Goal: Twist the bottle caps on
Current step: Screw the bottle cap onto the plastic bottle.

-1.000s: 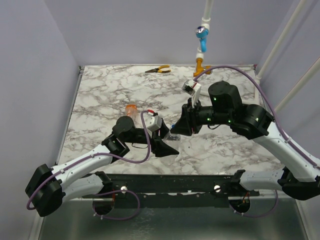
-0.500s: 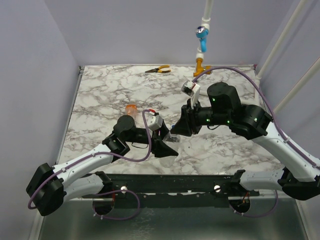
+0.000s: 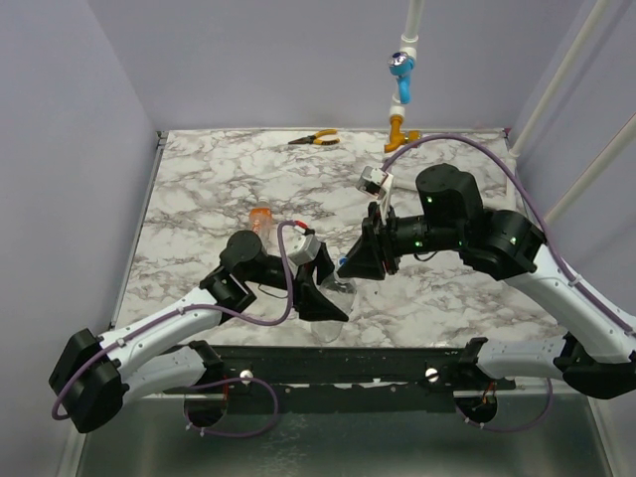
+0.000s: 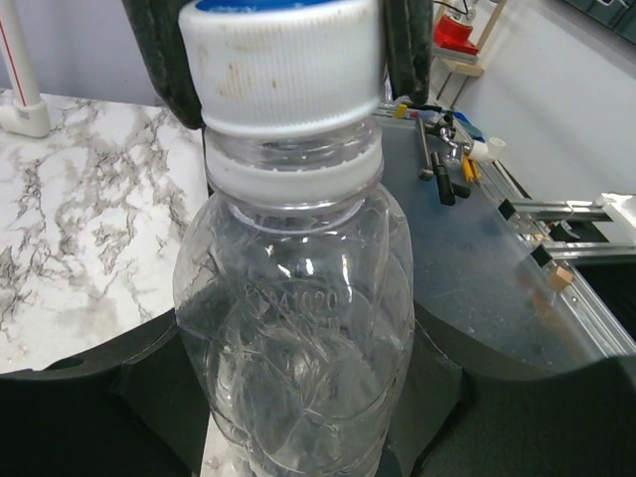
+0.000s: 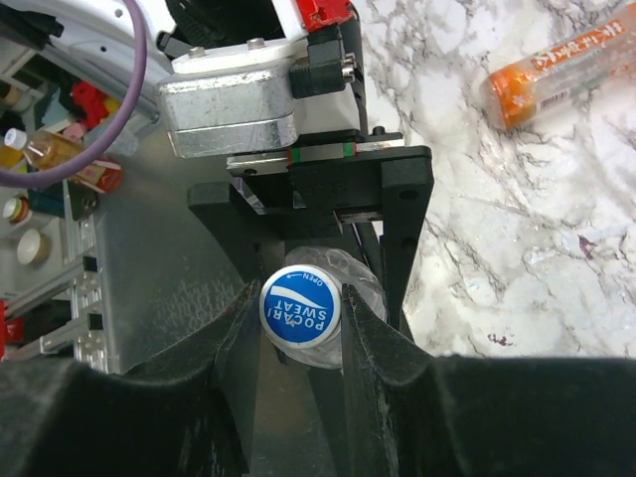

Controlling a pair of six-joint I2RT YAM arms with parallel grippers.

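1. Orange bottle point(image 3: 260, 215): small, lies on its side on the marble bench point(image 3: 199, 189), left of centre. Nothing touches it, and it sits just behind the left arm's wrist.
2. Left end effector point(image 3: 328, 294): over the front part of the bench. Its black fingers are closed around the body of a clear bottle point(image 4: 293, 328), one on each side of the lower half.
3. Clear bottle: crinkled plastic. It is held between the two end effectors, neck pointing toward the right one.
4. Bottle cap point(image 5: 301, 306): white ribbed skirt, blue top printed "POCARI SWEAT". It sits on the clear bottle's neck above the white collar ring.
5. Right end effector point(image 3: 360, 260): closed on the bottle cap, fingers point(image 4: 159, 60) pressed against opposite sides of the skirt.
6. Pliers point(image 3: 316, 138): orange-handled, at the far edge of the bench, well apart from both arms.
7. Valve handles point(image 3: 400, 68): blue above orange on a white pipe, behind the far edge.
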